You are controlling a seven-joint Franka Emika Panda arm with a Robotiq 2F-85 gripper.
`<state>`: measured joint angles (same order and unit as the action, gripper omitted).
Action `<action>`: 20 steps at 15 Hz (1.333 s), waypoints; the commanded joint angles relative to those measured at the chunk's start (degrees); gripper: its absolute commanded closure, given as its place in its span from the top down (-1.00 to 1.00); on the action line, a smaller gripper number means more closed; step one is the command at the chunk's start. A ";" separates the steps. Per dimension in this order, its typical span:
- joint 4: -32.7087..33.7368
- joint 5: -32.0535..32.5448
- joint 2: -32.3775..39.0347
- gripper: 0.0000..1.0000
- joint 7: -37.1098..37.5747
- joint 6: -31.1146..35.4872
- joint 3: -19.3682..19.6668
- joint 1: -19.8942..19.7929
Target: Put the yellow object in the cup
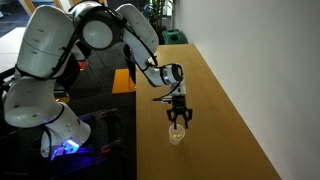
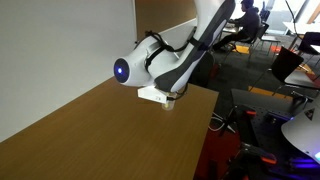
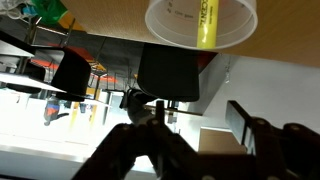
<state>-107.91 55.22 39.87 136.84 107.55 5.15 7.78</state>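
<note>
The translucent whitish cup (image 1: 177, 136) stands on the wooden table (image 1: 225, 110) near its edge. In the wrist view the cup (image 3: 170, 22) is at the top of the picture, and the yellow object (image 3: 207, 25) lies inside it, leaning on the wall. My gripper (image 1: 178, 120) hangs just above the cup, fingers pointing out past it. In the wrist view the gripper (image 3: 203, 78) is open with nothing between the fingers. In an exterior view the arm (image 2: 155, 68) hides most of the gripper, but not the cup.
The table's long edge (image 1: 150, 130) runs right beside the cup, with the floor and robot base (image 1: 55, 130) beyond it. Orange patches are on the floor behind. Office chairs and people (image 2: 245, 20) are in the background. A green thing (image 3: 50, 12) lies at the table's far end.
</note>
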 commanded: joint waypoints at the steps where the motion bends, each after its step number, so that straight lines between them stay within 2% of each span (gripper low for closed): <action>1: -1.20 -0.97 -2.47 0.93 1.27 -2.17 -0.86 0.00; 2: -1.68 -0.83 -3.22 0.99 1.48 -2.32 -0.90 0.20; 6: -4.17 -1.03 -7.49 1.00 1.94 -0.88 -1.93 0.10; 11: -9.60 -0.87 -15.14 1.00 -0.14 8.04 -4.41 -1.68; 15: -14.22 1.00 -20.88 1.00 -6.77 18.61 -5.52 -2.33; 20: -18.49 -1.60 -26.67 1.00 -20.29 30.22 -6.27 -3.35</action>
<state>-122.07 55.11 18.26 123.93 131.75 0.05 6.34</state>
